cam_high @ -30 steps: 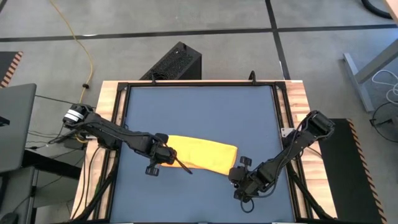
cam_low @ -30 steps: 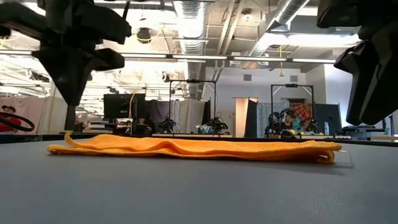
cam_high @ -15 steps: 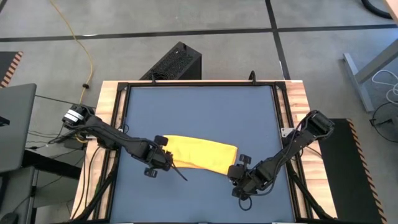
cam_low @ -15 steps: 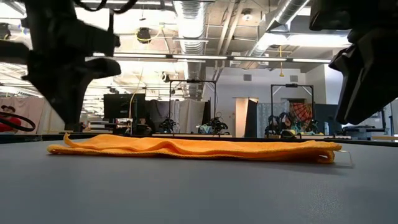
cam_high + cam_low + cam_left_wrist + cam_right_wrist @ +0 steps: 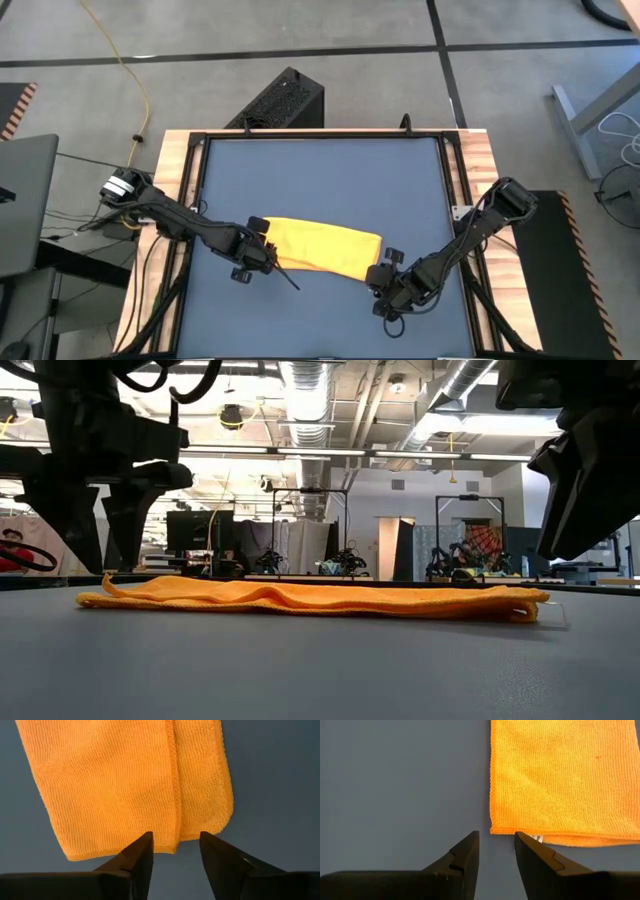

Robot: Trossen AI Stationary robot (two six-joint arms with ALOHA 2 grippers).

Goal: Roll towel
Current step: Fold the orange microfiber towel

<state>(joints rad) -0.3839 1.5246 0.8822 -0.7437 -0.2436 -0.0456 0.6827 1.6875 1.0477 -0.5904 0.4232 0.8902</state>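
- Two grippers flank the towel (image 5: 318,246), a folded yellow strip lying flat at lower centre of the high view on the dark blue table (image 5: 320,170)
- At the strip's left end the left gripper (image 5: 262,254) stands with jaws parted and nothing between them; its wrist view shows both fingertips (image 5: 141,846) reaching just over the cloth's short edge, straddling the line where one layer overlaps the other
- At the lower right of the strip the right gripper (image 5: 380,281) waits with a gap between its fingers (image 5: 465,851), holding nothing, lined up on the towel's corner (image 5: 495,829) where a small white tag (image 5: 536,837) peeps from under the hem
- Low view: the cloth (image 5: 310,597) lies thin and nearly level, with one small upturned tip at its left end
- Judged step: taking hold of an end to begin the roll, which has not yet started
- To do it well, the left jaws should probably close over every layer at that edge, not the top one alone, or the fold may slide apart
- Lifting only a little and turning the edge over squarely should help the roll stay tight and straight
- Risk: a skewed first turn would likely produce a cone rather than a cylinder
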